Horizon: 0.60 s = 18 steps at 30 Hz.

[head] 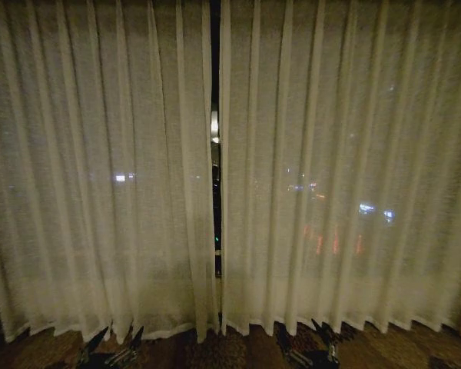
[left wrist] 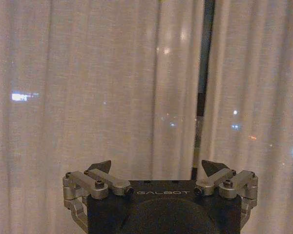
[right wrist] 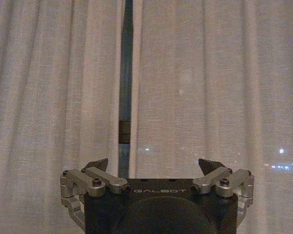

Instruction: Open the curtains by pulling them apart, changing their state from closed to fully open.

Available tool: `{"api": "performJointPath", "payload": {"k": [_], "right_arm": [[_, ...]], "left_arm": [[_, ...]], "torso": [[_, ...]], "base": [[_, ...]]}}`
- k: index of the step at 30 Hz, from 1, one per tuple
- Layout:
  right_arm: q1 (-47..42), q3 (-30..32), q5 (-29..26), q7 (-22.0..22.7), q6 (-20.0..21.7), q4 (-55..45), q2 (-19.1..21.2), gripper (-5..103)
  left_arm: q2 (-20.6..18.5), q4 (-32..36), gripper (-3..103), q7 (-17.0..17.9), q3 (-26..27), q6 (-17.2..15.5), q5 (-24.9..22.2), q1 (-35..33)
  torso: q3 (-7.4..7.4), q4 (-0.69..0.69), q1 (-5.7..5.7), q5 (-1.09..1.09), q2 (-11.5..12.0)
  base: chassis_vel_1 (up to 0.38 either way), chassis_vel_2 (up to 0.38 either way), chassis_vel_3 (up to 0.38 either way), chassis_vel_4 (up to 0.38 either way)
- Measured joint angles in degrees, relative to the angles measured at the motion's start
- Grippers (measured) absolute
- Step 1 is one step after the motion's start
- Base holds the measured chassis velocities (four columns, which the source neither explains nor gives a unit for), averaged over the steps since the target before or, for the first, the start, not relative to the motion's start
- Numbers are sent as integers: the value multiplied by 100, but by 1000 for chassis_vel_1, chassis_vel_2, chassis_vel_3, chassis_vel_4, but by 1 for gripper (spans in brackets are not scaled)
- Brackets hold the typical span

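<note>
Sheer woven matt cloth curtains [head: 330,154]

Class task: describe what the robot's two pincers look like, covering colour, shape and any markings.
Both match. The left pincer and right pincer each have a black body lettered GALBOT, silver-grey metal linkage bars fastened with dark bolts, and two black pointed fingertips. In the head view they appear as dark prongs.

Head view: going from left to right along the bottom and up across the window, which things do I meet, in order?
Left gripper, jaws open, low down → left curtain panel → narrow dark gap → right curtain panel → right gripper, jaws open, low down under that panel.
</note>
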State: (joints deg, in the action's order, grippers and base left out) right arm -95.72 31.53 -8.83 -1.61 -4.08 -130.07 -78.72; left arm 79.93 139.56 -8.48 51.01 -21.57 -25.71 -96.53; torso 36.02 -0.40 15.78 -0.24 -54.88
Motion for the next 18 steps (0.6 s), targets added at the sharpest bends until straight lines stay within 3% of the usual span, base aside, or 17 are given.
{"api": "performJointPath", "payload": {"k": [9,13,18], "right_arm": [[-87,11,66,29,-87,-5,-2,100],[-69,11,66,42,-87,-5,-2,100],[-77,4,70,158,-100,-5,-1,100]], "left_arm": [[82,57,100,2,-97,59,102,-35],[94,72,100,3,-104,63,116,-46],[98,114,100,3,-117,66,120,-68]], "torso": [[0,0,4,-4,0],[1,2,6,-4,1],[0,-3,3,0,0]], "base": [[-55,504,55,-501],[-165,435,272,-428],[-369,343,356,-359]]}}
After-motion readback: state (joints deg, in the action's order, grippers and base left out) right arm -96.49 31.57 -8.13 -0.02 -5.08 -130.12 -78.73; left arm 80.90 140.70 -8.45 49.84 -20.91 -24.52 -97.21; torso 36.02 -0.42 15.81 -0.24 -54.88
